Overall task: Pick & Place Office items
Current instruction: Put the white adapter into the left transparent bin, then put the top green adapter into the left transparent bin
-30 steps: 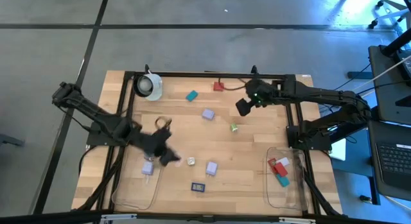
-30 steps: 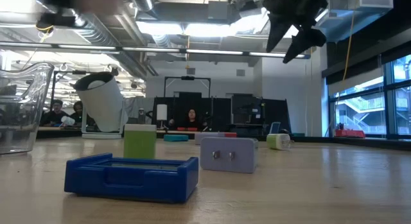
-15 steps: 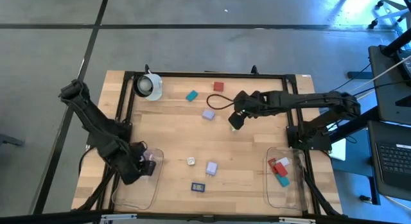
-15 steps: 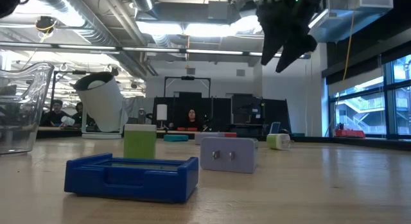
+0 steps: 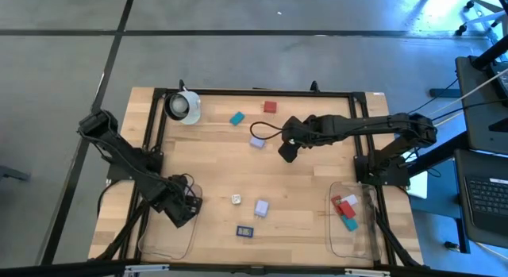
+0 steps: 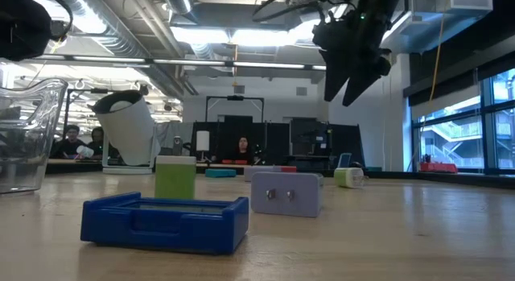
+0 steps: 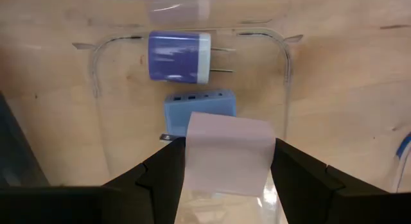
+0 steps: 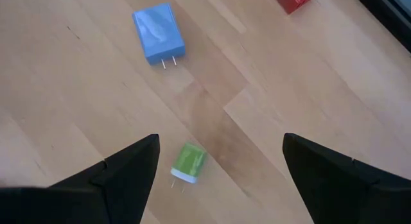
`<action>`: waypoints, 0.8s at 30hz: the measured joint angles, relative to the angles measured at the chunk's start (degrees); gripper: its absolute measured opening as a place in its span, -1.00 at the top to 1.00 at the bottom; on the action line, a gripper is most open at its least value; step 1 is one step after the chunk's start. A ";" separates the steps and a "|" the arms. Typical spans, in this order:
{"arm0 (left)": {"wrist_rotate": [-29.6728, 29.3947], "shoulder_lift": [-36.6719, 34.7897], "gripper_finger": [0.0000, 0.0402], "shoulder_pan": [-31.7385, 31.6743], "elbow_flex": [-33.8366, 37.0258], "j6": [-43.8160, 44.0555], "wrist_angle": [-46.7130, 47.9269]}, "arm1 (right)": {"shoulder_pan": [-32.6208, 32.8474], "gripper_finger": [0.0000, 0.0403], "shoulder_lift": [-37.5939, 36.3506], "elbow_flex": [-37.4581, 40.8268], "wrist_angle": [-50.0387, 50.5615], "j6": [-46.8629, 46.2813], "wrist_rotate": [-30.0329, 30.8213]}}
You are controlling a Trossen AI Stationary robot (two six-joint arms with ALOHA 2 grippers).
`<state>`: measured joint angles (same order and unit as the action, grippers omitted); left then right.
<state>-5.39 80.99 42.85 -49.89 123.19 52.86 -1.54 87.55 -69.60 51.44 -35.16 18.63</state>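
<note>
high: overhead, straight down | low: tabletop level | wrists: close, downward

Bright ceiling glare; background seemingly slightly soft.

The counter (image 5: pixel 302 182) is pale wood in plank stripes, edged by a black frame (image 5: pixel 238 93). On it lie a red block (image 5: pixel 270 107), a teal block (image 5: pixel 236 118), a lavender plug (image 5: pixel 256 140), a second lavender plug (image 5: pixel 262 207), a dark blue case (image 5: pixel 244 231) and a small white piece (image 5: pixel 236 199). A green plug with a white end (image 8: pixel 187 163) lies near a blue plug (image 8: pixel 158 33). The clear tray (image 5: pixel 353 221) holds red, white and teal pieces. The left fingers (image 7: pixel 160 179) are black around a pale pink block (image 7: pixel 226 158), above a purple-and-white plug (image 7: pixel 178 56) and a light blue block (image 7: pixel 200 105).
</note>
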 joint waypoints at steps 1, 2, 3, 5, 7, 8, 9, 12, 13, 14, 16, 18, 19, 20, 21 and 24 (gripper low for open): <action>0.00 0.15 -0.01 -0.11 0.00 -0.49 -0.06 | 0.00 -0.65 0.00 0.00 -0.05 -0.08 0.00; 0.00 0.23 -0.01 -0.29 0.00 -0.87 -0.08 | 0.00 -0.65 -0.04 0.00 -0.31 -0.15 0.00; 0.04 0.28 -0.01 -0.41 0.00 -0.93 -0.09 | 0.00 -0.65 -0.04 0.00 -0.50 -0.17 0.00; 0.24 0.28 -0.04 -0.80 0.00 -0.95 -0.16 | 0.00 -0.65 -0.02 0.00 -0.66 -0.17 0.00; 0.22 0.23 -0.09 -1.06 0.00 -0.95 -0.41 | 0.00 -0.65 -0.02 0.00 -1.13 -0.19 -0.02; 0.22 0.19 -0.13 -1.14 0.00 -1.10 -0.36 | 0.00 -0.65 -0.02 0.00 -1.15 -0.19 -0.02; 0.21 0.17 -0.17 -1.35 0.00 -1.82 -0.38 | 0.00 -0.65 -0.02 0.00 -1.39 -0.19 -0.03; 1.83 0.17 -0.29 -1.94 0.00 -3.83 -0.39 | 0.02 -0.65 -0.02 0.00 -1.75 -0.25 -0.24; 3.10 0.17 -0.32 -2.26 0.00 -4.60 -0.39 | 0.04 -0.65 -0.02 0.00 -1.75 -0.41 -0.28; 4.71 0.17 -0.35 -2.63 0.00 -5.39 -0.38 | 0.04 -0.65 -0.03 0.00 -1.75 -0.65 -0.36; 8.48 0.17 -0.41 -3.46 0.00 -7.80 -0.39 | 0.04 -0.65 -0.02 0.00 -1.75 -1.40 -1.16; 12.83 0.15 -0.45 -4.38 0.00 -10.80 -0.39 | 0.04 -0.65 -0.04 0.00 -1.75 -1.74 -1.60; 15.43 0.15 -0.45 -4.94 0.00 -12.28 -0.57 | 0.04 -0.65 -0.02 0.00 -1.75 -1.74 -1.64; 17.97 0.15 -0.46 -5.39 0.00 -13.72 -0.81 | 0.04 -0.65 -0.03 0.00 -1.75 -1.74 -1.75; 19.74 0.15 -0.46 -5.72 0.00 -14.89 -0.90 | 0.04 -0.65 -0.03 0.00 -1.75 -1.75 -1.75; 22.49 0.14 -0.46 -6.84 0.00 -18.23 -1.12 | 0.04 -0.65 -0.04 0.00 -1.51 -2.10 -1.73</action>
<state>17.10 81.14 36.01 -49.89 104.95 51.74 -1.50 87.51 -69.60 49.93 -37.27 16.91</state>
